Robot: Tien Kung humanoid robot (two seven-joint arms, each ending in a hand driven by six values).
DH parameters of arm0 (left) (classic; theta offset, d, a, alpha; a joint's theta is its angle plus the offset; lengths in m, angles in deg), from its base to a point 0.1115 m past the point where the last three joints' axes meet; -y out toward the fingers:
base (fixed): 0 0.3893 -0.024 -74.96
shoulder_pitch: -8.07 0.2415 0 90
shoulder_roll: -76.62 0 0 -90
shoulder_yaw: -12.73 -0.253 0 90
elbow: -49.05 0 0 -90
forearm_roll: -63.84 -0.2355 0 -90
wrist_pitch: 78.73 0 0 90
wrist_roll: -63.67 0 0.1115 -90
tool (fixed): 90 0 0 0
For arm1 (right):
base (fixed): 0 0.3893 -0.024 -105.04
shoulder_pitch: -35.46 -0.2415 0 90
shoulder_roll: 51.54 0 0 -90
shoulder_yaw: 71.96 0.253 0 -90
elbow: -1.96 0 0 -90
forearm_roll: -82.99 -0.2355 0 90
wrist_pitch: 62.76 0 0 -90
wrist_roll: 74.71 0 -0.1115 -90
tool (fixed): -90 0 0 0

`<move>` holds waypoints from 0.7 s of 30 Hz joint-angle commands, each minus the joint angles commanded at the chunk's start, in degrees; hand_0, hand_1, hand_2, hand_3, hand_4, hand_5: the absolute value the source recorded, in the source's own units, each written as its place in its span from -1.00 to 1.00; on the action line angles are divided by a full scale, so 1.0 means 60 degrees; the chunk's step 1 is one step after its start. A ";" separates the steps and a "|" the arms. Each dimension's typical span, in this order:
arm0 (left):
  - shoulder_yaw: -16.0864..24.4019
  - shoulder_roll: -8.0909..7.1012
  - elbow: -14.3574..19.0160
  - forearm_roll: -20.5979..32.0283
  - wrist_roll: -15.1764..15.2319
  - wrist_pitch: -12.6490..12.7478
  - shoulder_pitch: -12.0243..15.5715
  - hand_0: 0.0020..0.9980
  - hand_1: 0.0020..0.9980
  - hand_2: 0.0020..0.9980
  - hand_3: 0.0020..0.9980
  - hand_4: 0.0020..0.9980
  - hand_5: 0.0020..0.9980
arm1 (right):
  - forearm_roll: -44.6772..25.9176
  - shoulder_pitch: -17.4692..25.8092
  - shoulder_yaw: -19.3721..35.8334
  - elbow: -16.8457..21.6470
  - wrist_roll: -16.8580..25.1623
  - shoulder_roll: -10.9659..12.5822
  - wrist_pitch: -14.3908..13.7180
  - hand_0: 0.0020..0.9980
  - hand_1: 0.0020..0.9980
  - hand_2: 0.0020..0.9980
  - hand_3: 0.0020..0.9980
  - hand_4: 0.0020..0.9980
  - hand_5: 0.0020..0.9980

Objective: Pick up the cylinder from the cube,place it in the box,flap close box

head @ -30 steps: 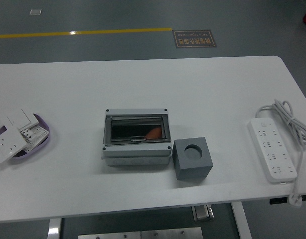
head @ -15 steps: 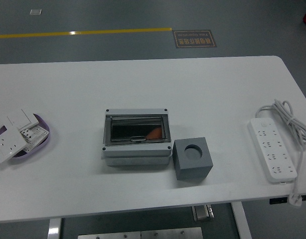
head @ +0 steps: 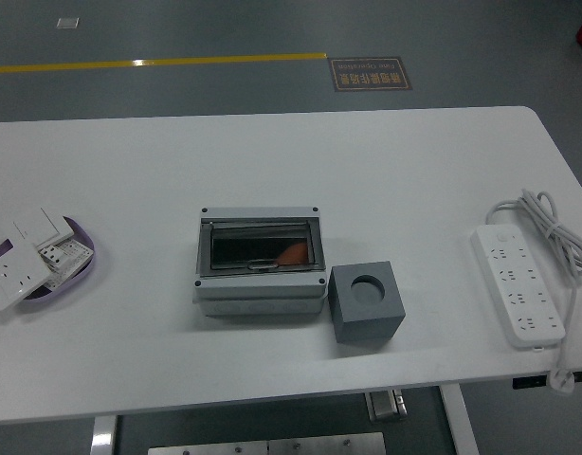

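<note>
While its flap (head: 260,245) lies shut, the box (head: 260,261) shows an orange cylinder (head: 293,253) inside

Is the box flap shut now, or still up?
Shut. The box has its dark, see-through flap lying flat in the frame, with something orange showing through it. The cube has an empty hole.

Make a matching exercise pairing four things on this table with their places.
Things:
1. box
2. cube
3. power strip
4. purple bowl

Places:
A. left edge of the table
B. right side of the table, cord coiled beside it
C. middle of the table
D. just right of the box, toward the near edge

Pairs: 1-C, 2-D, 3-B, 4-A
</note>
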 joint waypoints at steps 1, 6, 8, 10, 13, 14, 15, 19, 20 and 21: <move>0.0002 0.0006 0.0000 0.0004 -0.0004 0.0002 0.0002 0.28 0.32 0.15 0.26 0.44 -0.41 | -0.0012 -0.0003 -0.0020 -0.0006 0.0009 -0.0005 -0.0006 0.20 0.18 0.29 0.35 0.21 -0.36; 0.0040 0.0013 0.0000 -0.0031 -0.0025 0.0004 -0.0023 0.28 0.32 0.15 0.26 0.44 -0.40 | -0.0035 -0.0054 -0.0104 -0.0030 0.0030 0.0025 -0.0020 0.18 0.16 0.28 0.35 0.21 -0.36; 0.0044 0.0001 0.0000 -0.0047 -0.0028 0.0001 -0.0034 0.28 0.32 0.15 0.26 0.44 -0.40 | -0.0041 -0.0062 -0.0115 -0.0039 0.0035 0.0057 -0.0026 0.18 0.16 0.28 0.35 0.21 -0.36; 0.0056 -0.0021 0.0000 -0.0075 -0.0035 -0.0003 -0.0035 0.27 0.32 0.15 0.26 0.44 -0.40 | -0.0047 -0.0063 -0.0123 -0.0050 0.0044 0.0092 -0.0032 0.17 0.16 0.28 0.35 0.22 -0.35; 0.0098 -0.0056 0.0000 -0.0138 -0.0047 -0.0005 -0.0031 0.27 0.32 0.15 0.26 0.44 -0.40 | -0.0065 -0.0051 -0.0121 -0.0051 0.0067 0.0108 -0.0033 0.17 0.16 0.28 0.35 0.22 -0.35; 0.0101 -0.0067 0.0000 -0.0143 -0.0045 -0.0005 -0.0033 0.27 0.32 0.15 0.26 0.44 -0.40 | -0.0076 -0.0049 -0.0121 -0.0051 0.0076 0.0109 -0.0031 0.17 0.16 0.28 0.35 0.22 -0.35; 0.0101 -0.0072 0.0000 -0.0147 -0.0043 -0.0006 -0.0037 0.27 0.32 0.15 0.26 0.44 -0.40 | -0.0084 -0.0051 -0.0126 -0.0050 0.0082 0.0108 -0.0029 0.17 0.16 0.28 0.35 0.22 -0.35; 0.0096 -0.0069 0.0000 -0.0146 -0.0037 -0.0007 -0.0050 0.27 0.32 0.15 0.26 0.44 -0.40 | -0.0110 -0.0059 -0.0161 -0.0051 0.0100 0.0076 -0.0007 0.17 0.16 0.28 0.35 0.22 -0.35; 0.0089 -0.0062 0.0000 -0.0140 -0.0037 -0.0009 -0.0050 0.27 0.32 0.15 0.26 0.44 -0.40 | -0.0117 -0.0058 -0.0163 -0.0053 0.0103 0.0066 -0.0002 0.17 0.16 0.28 0.35 0.22 -0.35; 0.0087 -0.0053 0.0000 -0.0140 -0.0039 -0.0010 -0.0048 0.27 0.32 0.15 0.26 0.44 -0.40 | -0.0123 -0.0054 -0.0161 -0.0053 0.0106 0.0058 0.0000 0.17 0.16 0.28 0.35 0.22 -0.35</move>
